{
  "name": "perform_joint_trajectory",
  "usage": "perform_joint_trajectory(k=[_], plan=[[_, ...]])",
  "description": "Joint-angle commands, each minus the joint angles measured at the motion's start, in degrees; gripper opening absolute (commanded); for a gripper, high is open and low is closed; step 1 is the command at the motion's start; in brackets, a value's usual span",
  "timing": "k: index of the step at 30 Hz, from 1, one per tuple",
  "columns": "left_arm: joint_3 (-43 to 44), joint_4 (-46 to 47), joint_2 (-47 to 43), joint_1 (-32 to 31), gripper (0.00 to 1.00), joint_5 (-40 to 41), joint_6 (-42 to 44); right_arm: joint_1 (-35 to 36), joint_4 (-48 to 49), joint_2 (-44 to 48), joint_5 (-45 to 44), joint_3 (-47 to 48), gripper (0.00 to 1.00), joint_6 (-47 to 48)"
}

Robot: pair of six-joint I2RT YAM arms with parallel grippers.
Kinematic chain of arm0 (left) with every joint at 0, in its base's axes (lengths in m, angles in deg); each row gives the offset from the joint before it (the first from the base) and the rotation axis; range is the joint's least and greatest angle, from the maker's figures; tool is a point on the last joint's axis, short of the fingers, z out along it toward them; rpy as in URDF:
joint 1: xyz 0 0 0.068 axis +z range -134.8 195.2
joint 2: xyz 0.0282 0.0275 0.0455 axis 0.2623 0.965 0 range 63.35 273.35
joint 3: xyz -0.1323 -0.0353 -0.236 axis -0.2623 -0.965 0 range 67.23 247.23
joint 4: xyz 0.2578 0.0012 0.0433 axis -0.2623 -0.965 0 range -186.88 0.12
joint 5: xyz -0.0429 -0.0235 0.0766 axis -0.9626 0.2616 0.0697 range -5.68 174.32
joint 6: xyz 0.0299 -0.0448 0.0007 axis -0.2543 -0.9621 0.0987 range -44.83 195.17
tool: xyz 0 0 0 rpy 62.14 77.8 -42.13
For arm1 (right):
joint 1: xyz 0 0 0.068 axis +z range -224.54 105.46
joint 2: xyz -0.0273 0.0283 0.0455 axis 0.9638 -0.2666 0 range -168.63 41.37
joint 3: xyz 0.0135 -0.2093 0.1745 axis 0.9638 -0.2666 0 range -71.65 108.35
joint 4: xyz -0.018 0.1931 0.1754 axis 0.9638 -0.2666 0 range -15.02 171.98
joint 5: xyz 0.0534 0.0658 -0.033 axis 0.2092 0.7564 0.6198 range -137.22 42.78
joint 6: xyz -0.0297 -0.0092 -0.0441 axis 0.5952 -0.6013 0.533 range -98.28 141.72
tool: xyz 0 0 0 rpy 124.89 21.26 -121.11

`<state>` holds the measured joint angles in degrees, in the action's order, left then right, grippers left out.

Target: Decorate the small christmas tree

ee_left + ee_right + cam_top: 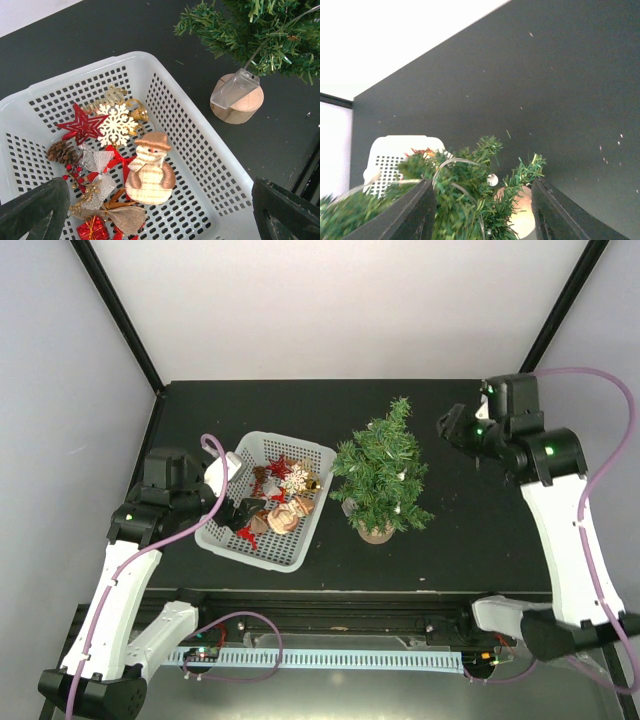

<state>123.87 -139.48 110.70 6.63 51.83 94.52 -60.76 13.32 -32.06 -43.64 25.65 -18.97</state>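
The small christmas tree stands upright on its round tan base, just right of a white mesh basket of ornaments. My left gripper hovers over the basket's left part, open wide and holding nothing. Below it in the left wrist view lie a snowman, a red star, a white snowflake and a pine cone. My right gripper is raised to the right of the treetop, open and a short way off. Between its fingers the tree's branches show.
A thin wire with a small silver ball runs through the branches. A clear plastic piece hangs by a wire from the tree's branches. The basket also holds bows and a red gift box. The black table ends at white walls.
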Motion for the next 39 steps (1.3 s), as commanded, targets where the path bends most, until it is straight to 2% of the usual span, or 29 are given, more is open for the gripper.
perform_joint_trajectory(k=[1,4,6,11,18,21,31,39], plan=[[0.37,0.26,0.04,0.49,0.99,-1.19,0.02,0.28,12.11,9.88,2.89,-6.06,0.54,7.83],[0.63,-0.15,0.34,0.45,0.99,-0.77,0.51,0.3,19.28,16.68,7.27,-11.02,0.56,11.16],[1.39,-1.03,0.88,0.49,0.99,-0.01,1.21,0.31,20.7,18.96,9.68,-12.27,0.57,12.93],[5.12,-4.89,3.01,0.39,0.99,2.97,3.98,1.4,19.68,22.19,11.87,-15.03,0.57,15.97],[12.48,-15.73,6.4,0.4,0.99,9.05,7.44,3.43,19.36,28.97,12.76,-22.99,0.56,18.33],[14.52,-18.31,5.79,0.41,0.99,8.33,6.86,3.44,19.25,32.48,12.89,-27.07,0.55,18.11],[15.01,-19.38,4.5,0.4,0.99,10.51,5.64,3.73,18.0,39.32,12.65,-36.01,0.54,18.58],[12.4,-16.79,9.77,0.41,0.99,16.52,8.87,5.12,17.73,41.89,8.8,-43.01,0.54,18.82]])
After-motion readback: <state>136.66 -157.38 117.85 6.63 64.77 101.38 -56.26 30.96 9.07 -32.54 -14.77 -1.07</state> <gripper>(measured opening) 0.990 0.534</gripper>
